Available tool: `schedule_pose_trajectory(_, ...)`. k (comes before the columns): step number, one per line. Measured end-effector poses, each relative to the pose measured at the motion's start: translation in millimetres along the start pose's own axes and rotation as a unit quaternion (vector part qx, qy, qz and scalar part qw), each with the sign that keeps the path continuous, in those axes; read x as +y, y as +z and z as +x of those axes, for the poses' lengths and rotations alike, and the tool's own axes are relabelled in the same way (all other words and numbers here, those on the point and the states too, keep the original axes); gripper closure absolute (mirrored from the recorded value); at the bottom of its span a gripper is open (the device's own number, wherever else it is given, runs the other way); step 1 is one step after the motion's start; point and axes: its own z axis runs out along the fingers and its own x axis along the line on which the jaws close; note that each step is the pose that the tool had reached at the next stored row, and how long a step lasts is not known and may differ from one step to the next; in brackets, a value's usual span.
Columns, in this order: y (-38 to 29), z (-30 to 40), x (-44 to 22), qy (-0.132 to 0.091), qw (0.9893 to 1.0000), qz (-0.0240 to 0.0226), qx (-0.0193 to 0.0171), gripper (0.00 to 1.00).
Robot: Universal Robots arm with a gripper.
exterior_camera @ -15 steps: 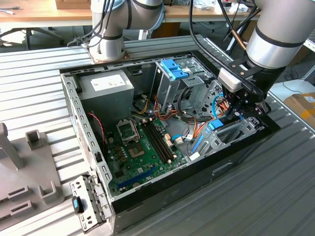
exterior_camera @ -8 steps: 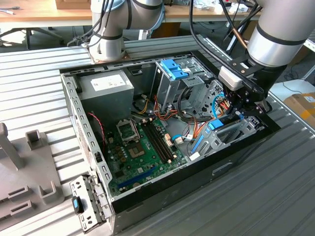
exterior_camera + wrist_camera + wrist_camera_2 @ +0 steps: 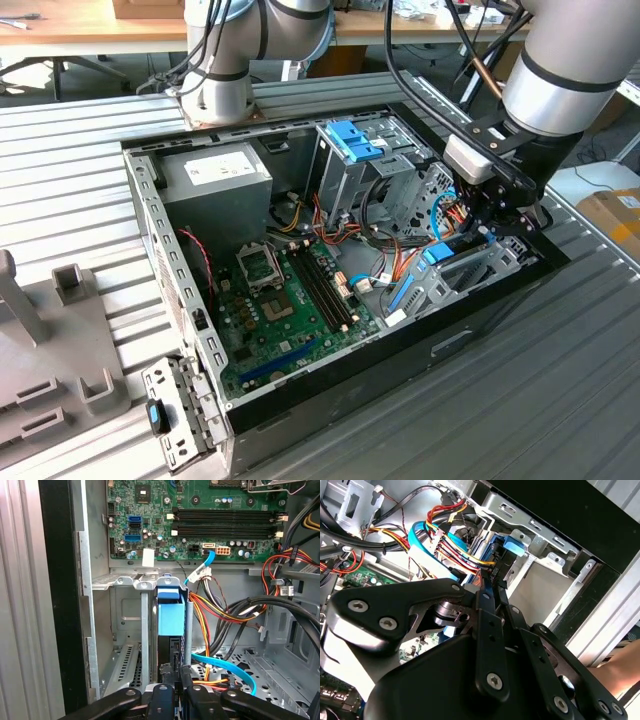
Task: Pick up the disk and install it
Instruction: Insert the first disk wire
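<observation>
The disk [image 3: 173, 647] stands on edge in the grey metal bay [image 3: 131, 582] at the case's side wall. Its black body sits between blue carrier rails, with a blue end tab [image 3: 170, 616] pointing toward the motherboard. My gripper [image 3: 175, 676] is shut on the disk's near edge, its fingertips together on top. In the second wrist view the fingertips [image 3: 486, 587] meet on the thin edge, with the blue tab [image 3: 514, 545] beyond them. In the exterior view the gripper [image 3: 492, 218] reaches into the case at the exterior view's right, above the blue carrier [image 3: 438, 254].
The open computer case [image 3: 160, 215] holds a motherboard [image 3: 285, 305], a power supply [image 3: 215, 175] and a drive cage with a light-blue latch [image 3: 352, 140]. Bundled cables [image 3: 225, 610] run beside the bay. A grey bracket with a blue clip [image 3: 160, 415] lies outside. A person's arm [image 3: 626, 662] is near.
</observation>
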Motion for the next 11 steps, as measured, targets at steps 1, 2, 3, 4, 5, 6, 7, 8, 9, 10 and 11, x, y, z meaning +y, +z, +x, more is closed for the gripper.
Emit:
schedule_pose_trajectory(1,0.0,0.0,0.0,0.000,1.0000,0.0000,0.0000,0.84)
schedule_pose_trajectory(2,0.1,-0.1,0.2,0.000,1.0000,0.0000,-0.0001,0.84)
schedule_pose_trajectory(3,0.0,-0.1,0.3,0.000,1.0000,0.0000,0.0000,0.84)
schedule_pose_trajectory(4,0.0,-0.1,0.3,0.000,1.0000,0.0000,0.0000,0.84)
schedule_pose_trajectory(5,1.3,-0.3,0.6,0.000,1.0000,0.0000,-0.0002,0.84)
schedule_pose_trajectory(6,1.6,-0.2,0.7,0.000,1.0000,0.0000,-0.0002,0.84)
schedule_pose_trajectory(7,1.7,-0.2,0.7,0.000,1.0000,0.0000,-0.0002,0.84)
schedule_pose_trajectory(8,1.8,-0.3,0.7,0.000,1.0000,0.0000,-0.0003,0.84)
schedule_pose_trajectory(9,1.9,-0.4,0.7,0.000,1.0000,0.0000,-0.0004,0.84)
schedule_pose_trajectory(10,1.8,-0.8,0.7,0.000,1.0000,0.0000,-0.0003,0.84)
schedule_pose_trajectory(11,1.8,-1.1,0.7,0.000,1.0000,0.0000,-0.0003,0.84)
